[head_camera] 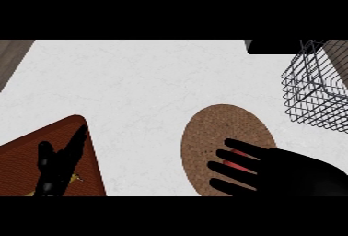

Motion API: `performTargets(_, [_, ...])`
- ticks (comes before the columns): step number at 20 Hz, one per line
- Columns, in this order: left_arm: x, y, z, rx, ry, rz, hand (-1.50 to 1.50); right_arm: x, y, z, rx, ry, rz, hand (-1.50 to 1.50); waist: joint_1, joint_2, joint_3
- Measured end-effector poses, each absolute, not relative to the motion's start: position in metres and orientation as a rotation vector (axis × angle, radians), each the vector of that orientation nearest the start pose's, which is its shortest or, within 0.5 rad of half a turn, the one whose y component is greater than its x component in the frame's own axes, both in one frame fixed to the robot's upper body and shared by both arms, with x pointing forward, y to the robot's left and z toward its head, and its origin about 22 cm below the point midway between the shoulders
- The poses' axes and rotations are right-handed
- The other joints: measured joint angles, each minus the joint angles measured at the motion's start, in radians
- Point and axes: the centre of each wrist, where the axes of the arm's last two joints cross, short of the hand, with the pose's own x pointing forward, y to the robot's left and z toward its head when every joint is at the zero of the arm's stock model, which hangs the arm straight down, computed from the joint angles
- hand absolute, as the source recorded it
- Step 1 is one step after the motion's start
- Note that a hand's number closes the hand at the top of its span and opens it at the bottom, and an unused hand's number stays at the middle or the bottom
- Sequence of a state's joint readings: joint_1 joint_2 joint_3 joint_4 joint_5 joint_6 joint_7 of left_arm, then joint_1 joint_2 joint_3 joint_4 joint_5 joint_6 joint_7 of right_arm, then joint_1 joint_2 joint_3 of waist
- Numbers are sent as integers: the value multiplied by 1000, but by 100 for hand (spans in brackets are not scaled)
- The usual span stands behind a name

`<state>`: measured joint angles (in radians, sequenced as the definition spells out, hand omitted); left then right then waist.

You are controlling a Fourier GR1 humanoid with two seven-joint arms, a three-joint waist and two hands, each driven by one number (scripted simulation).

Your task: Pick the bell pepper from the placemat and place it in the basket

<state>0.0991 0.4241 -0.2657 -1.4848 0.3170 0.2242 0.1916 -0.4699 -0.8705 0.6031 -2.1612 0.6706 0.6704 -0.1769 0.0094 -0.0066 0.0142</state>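
Red bell pepper [236, 157] on the round cork placemat [221, 126], mostly hidden under the right hand [282, 168], fingers spread and holding nothing: grasp step, next curl round it, then carry far-right to wire basket [314, 90].

white marbled counter [136, 83], perhaps wooden floor [12, 55] at left corner.

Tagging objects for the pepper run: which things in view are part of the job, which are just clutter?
Job:
- bell pepper, red, mostly hidden under the right hand
- round cork placemat
- wire basket, far right

Not part of it:
- red-brown board, lower left
- left hand, resting over that board
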Motion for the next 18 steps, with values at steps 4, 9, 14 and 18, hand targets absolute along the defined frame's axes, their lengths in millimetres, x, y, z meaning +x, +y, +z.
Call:
performTargets(4, [204, 286, -28, 136, -1135, -57, 0, 218, -187, 177, 423, 1828, -2881, -150, 1, -1, 1])
performTargets(9, [205, 285, -29, 136, -1134, -55, 0, 230, -193, 152, 416, 1842, -2865, -150, -2, -2, 2])
performTargets(14, [204, 292, -25, 133, -1123, -55, 0, 235, -187, 134, 420, 1844, -2860, -150, -2, -2, 1])
performTargets(18, [204, 291, -31, 139, -1138, -48, 0, 238, -190, 123, 405, 1867, -2848, -150, -5, -3, 2])
